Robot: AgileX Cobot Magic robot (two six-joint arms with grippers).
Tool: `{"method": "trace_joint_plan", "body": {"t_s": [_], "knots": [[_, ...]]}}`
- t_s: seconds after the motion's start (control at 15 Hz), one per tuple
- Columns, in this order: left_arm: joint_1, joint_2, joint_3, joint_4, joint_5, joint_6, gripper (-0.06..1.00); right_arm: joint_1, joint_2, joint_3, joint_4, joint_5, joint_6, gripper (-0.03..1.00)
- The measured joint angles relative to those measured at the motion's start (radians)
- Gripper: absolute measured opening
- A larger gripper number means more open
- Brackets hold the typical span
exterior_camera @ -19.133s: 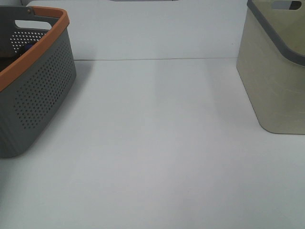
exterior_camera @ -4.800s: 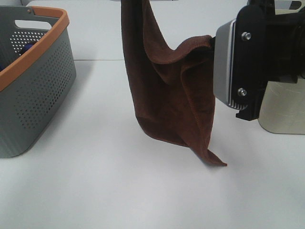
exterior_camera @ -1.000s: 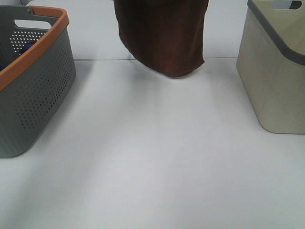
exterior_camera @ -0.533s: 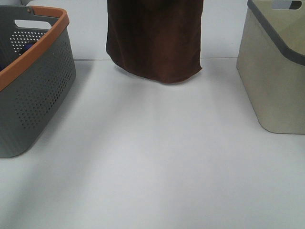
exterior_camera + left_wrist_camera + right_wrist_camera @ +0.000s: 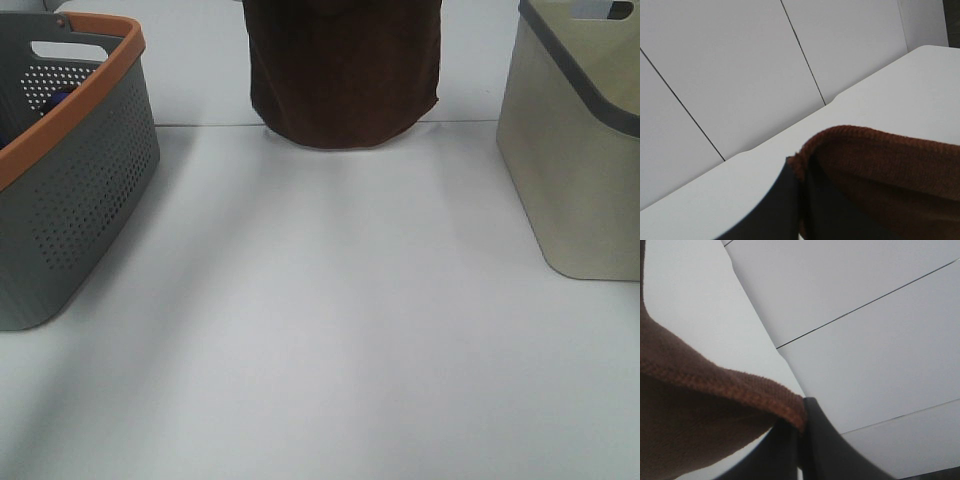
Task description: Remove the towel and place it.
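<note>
Left end effector pinching a towel corner, with the worktop and wall panels behind.

The left end effector (image 5: pixel 801 205) shows as two dark fingers (image 5: pixel 775 210) pressed together, with the hemmed edge of the dark reddish-brown towel (image 5: pixel 890 175) caught between them. The terry cloth spreads away from the grip in a soft curved fold. Beyond it lies the white worktop (image 5: pixel 900 85), its rounded edge meeting pale wall panels (image 5: pixel 740 65) divided by thin dark seams.
</note>
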Motion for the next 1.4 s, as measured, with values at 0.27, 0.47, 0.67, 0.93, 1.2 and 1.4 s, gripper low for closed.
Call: {"method": "trace_joint_plan", "body": {"t_s": [0.27, 0.47, 0.67, 0.93, 1.2, 1.4], "knots": [[-0.02, 0.03, 0.0, -0.039, 0.155, 0.015, 0.0, 0.0, 0.028, 0.001, 0.096, 0.105, 0.054, 0.02], [-0.064, 0.03, 0.0, -0.196, 0.423, 0.194, 0.0, 0.031, 0.019, 0.001, 0.238, 0.39, 0.077, 0.02], [-0.072, 0.03, 0.0, -0.463, 0.818, 0.408, 0.0, 0.087, 0.016, 0.001, 0.7, 0.707, -0.219, 0.02], [-0.071, 0.03, 0.0, -0.55, 1.037, 0.489, 0.0, 0.088, 0.016, 0.001, 0.992, 1.008, -0.384, 0.02], [-0.071, 0.027, 0.008, -0.648, 1.1, 0.512, 0.0, 0.088, 0.016, 0.001, 1.017, 1.236, -0.254, 0.02], [-0.073, 0.019, 0.089, -0.71, 1.1, 0.512, 0.0, 0.088, 0.015, 0.006, 1.027, 1.253, -0.204, 0.02]]}}
